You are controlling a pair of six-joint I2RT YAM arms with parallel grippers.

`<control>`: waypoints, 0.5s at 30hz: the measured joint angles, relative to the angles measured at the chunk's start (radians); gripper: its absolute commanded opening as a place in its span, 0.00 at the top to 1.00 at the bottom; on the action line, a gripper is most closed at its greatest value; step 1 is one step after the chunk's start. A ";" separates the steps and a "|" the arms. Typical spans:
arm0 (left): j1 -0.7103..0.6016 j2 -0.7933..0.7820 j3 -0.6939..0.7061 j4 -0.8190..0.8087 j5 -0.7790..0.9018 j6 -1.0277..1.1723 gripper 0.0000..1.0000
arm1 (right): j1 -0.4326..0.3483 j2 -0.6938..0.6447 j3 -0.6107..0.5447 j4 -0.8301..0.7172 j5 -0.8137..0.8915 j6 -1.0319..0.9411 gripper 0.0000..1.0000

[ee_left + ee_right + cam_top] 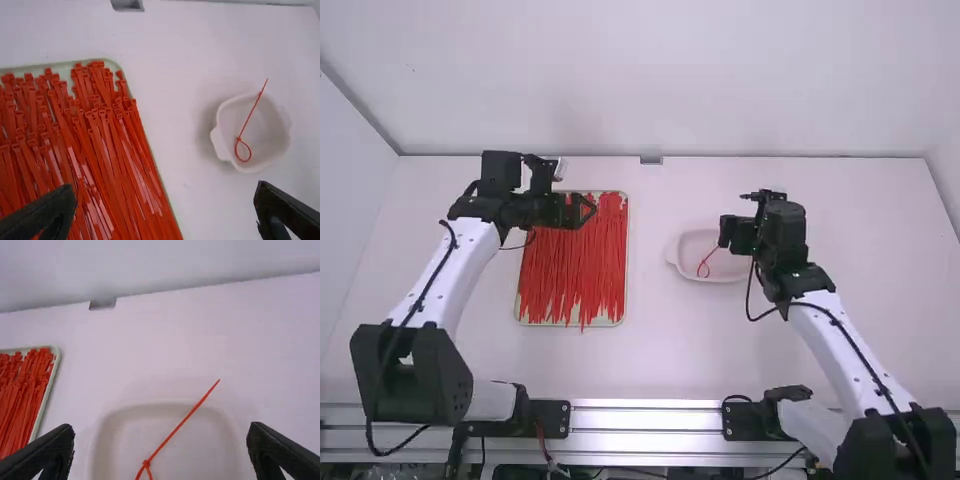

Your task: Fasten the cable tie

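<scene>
Looped cable tie [249,117] in bowl [275,140], loose ties [90,145] on tray [30,67]

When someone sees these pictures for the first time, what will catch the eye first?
The thick pile of red cable ties on the pale tray, left of the middle of the table. Next, the white bowl to its right, holding one red tie already closed into a small loop.

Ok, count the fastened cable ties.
1: the looped tie lies in the white bowl. The pile on the tray looks unfastened, though some may be hidden.
</scene>
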 measured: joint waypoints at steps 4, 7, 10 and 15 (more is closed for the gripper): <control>-0.003 -0.060 -0.048 0.049 -0.038 0.000 0.14 | -0.053 -0.061 -0.050 0.043 -0.001 -0.044 0.16; -0.003 -0.095 -0.087 0.089 -0.072 0.000 0.19 | -0.093 -0.102 -0.093 0.043 0.000 -0.080 0.21; -0.003 -0.149 -0.146 0.143 -0.121 0.000 0.25 | -0.151 -0.162 -0.159 0.040 -0.001 -0.132 0.28; -0.003 -0.236 -0.232 0.231 -0.198 0.001 0.34 | -0.171 -0.256 -0.252 0.041 0.002 -0.172 0.37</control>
